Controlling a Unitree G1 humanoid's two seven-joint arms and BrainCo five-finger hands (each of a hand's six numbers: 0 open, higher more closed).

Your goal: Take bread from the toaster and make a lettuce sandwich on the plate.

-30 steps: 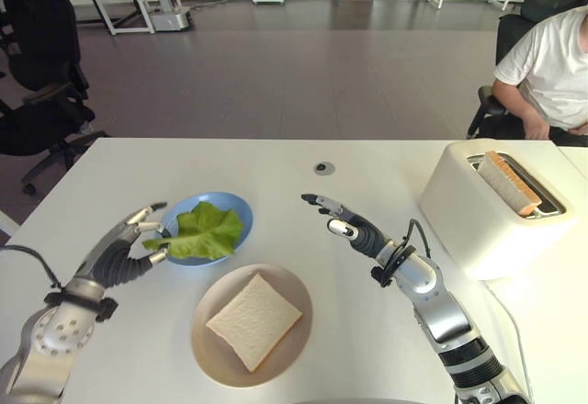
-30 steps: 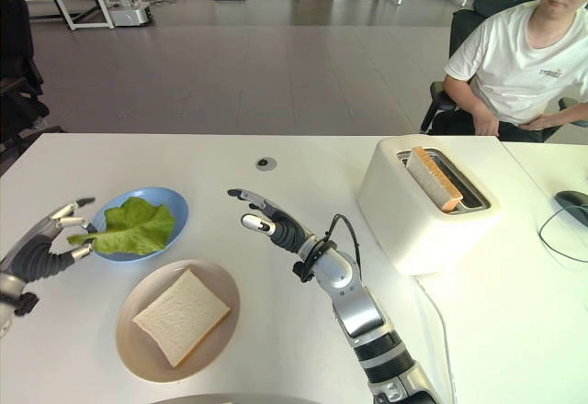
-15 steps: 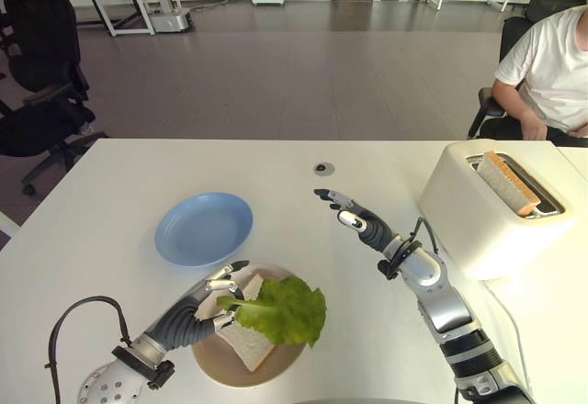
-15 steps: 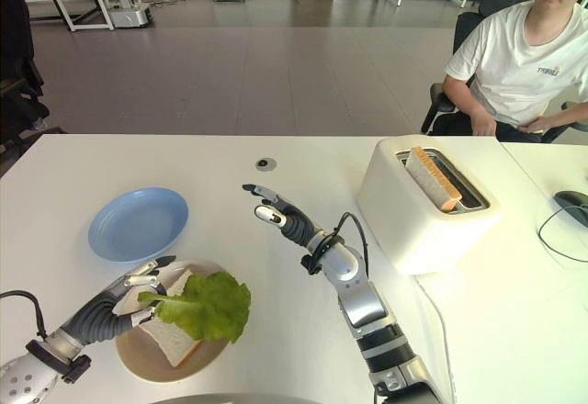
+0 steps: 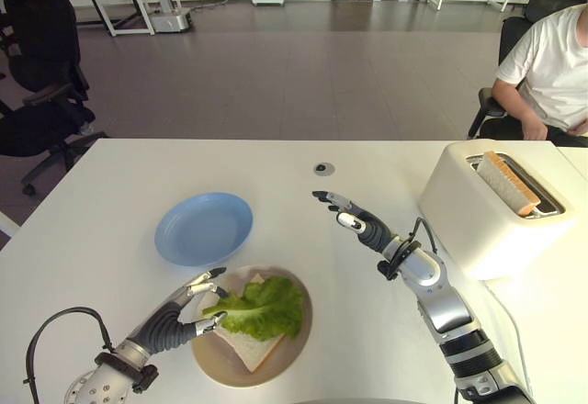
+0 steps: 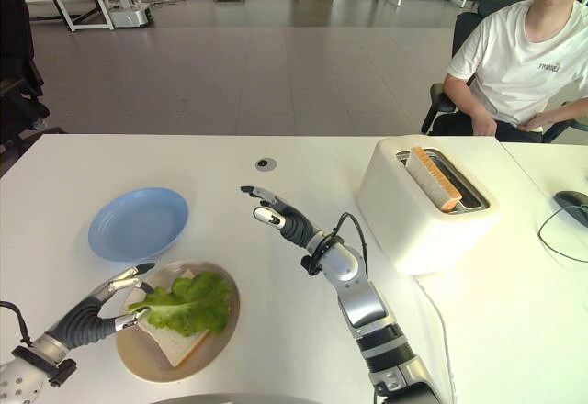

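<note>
On your left, the left hand (image 5: 179, 312) lies low beside the plate (image 5: 299, 335), its fingertips opening at the stem end of the lettuce (image 5: 262, 301). The leaf rests on the bread (image 5: 246, 351) on that plate, just nearer than the blue dish (image 5: 202, 228). If you draw the hand away before the fingers part fully, I judge the leaf will drag off the bread toward the rim, because it is limp and nothing weighs it down. Its long axis runs left to right, slanting slightly toward the far side, with the stem at the left hand and the ruffled end toward the plate's right. Further right, the right hand (image 5: 354, 223) hovers over the table, fingers stretched out and holding nothing. The toast (image 5: 507, 182) stands in the toaster (image 5: 487, 230); a sideways pull there could shove the toaster.
</note>
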